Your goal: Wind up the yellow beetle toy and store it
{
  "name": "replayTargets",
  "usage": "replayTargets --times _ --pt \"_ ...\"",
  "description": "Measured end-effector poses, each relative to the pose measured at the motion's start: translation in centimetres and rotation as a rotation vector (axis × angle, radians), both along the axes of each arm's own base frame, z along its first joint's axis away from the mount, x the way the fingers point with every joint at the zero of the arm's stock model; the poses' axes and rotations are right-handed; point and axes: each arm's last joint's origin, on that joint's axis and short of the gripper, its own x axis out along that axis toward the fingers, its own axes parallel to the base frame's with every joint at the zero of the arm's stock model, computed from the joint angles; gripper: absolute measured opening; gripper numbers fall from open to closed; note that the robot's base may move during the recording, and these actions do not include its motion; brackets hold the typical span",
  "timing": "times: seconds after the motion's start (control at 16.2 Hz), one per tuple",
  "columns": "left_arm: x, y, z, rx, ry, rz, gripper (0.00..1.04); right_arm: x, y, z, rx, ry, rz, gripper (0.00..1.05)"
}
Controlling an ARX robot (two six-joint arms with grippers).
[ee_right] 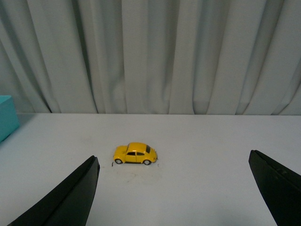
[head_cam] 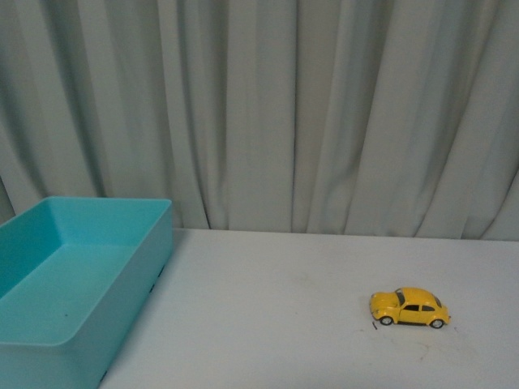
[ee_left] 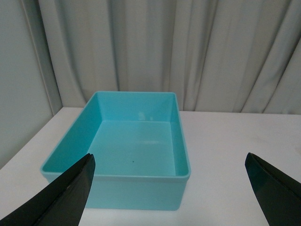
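The yellow beetle toy (head_cam: 409,308) stands on its wheels on the white table, right of centre in the front view, side-on. The right wrist view shows the toy (ee_right: 135,153) some way ahead of my right gripper (ee_right: 174,165), whose dark fingers (ee_right: 70,197) are spread wide with nothing between them. My left gripper (ee_left: 169,162) is open too, hovering in front of the turquoise box (ee_left: 115,181), which has nothing in it. Neither arm appears in the front view.
The turquoise box (head_cam: 154,243) takes up the table's left side. A pale pleated curtain (head_cam: 268,113) hangs right behind the table's far edge. White tabletop (head_cam: 276,316) stretches between the box and the toy.
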Motion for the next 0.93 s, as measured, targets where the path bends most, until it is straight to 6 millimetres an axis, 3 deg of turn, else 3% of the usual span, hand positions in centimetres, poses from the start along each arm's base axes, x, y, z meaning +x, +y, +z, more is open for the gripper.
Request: replayTargets --times 0.93 --pt "0.0 0.0 -0.01 0.0 0.002 0.0 0.98 0.0 0.0 0.0 0.0 0.0 0.0 0.98"
